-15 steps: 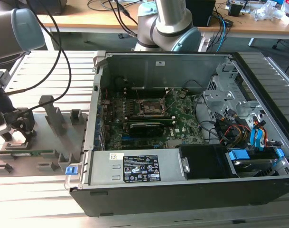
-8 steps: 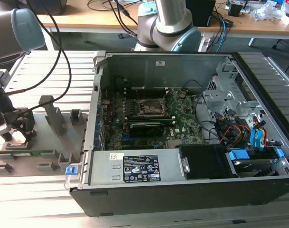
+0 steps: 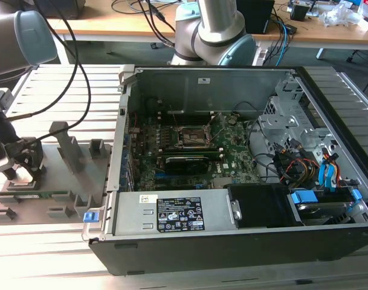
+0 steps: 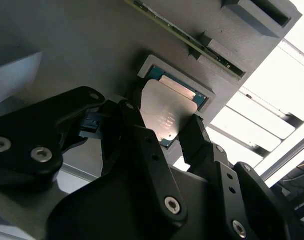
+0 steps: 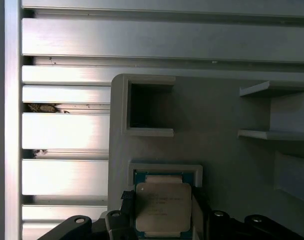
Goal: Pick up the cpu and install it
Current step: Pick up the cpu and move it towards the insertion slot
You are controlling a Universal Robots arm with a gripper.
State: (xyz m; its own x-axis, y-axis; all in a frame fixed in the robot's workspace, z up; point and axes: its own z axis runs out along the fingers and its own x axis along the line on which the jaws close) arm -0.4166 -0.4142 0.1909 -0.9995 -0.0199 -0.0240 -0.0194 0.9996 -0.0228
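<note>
Open computer case [image 3: 232, 244], grey fixture tray [image 3: 63, 178]

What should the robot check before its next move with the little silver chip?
1. The cpu sits in its square pocket in the grey holder: ok.
2. The gripper is centred on the cpu: ok, it sits on both sides of the chip in both wrist views.
3. The grip on the cpu is firm: cannot tell.
4. The computer case is open on top, so the socket on the motherboard is uncovered: ok.
5. The socket is empty and its metal frame is lifted: cannot tell.
</note>
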